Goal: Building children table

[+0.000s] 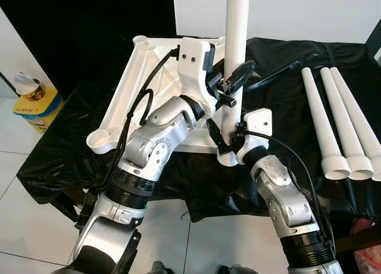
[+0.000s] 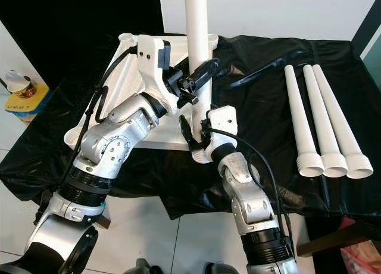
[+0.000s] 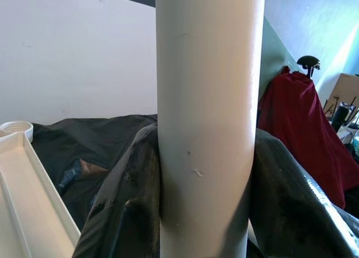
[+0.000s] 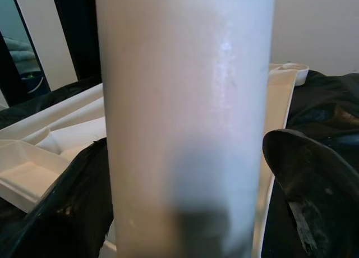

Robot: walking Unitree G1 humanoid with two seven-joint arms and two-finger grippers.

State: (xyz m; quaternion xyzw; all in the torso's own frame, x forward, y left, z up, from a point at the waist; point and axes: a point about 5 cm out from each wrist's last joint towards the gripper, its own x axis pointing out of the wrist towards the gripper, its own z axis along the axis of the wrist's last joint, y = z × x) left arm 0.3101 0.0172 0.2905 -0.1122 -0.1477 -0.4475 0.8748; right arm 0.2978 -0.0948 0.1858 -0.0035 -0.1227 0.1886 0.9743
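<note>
While the white tabletop (image 1: 149, 83) lies upside down on the black-draped desk (image 1: 297, 77), near its front left edge, a white table leg (image 1: 236, 41) stands upright at the tabletop's front right corner. The left hand (image 1: 229, 83) grips this leg partway up, its black fingers (image 3: 129, 202) pressed against both sides of the tube. The right hand (image 1: 229, 144) sits lower, at the leg's base; one finger (image 4: 78, 213) lies against the tube and the other (image 4: 314, 185) stands just off it, so I cannot tell whether it truly clamps. Three more white legs (image 1: 336, 122) lie side by side toward the desk's right edge. A yellow box (image 1: 38, 107) sits on the floor (image 1: 24, 214) beyond the desk's left edge.
</note>
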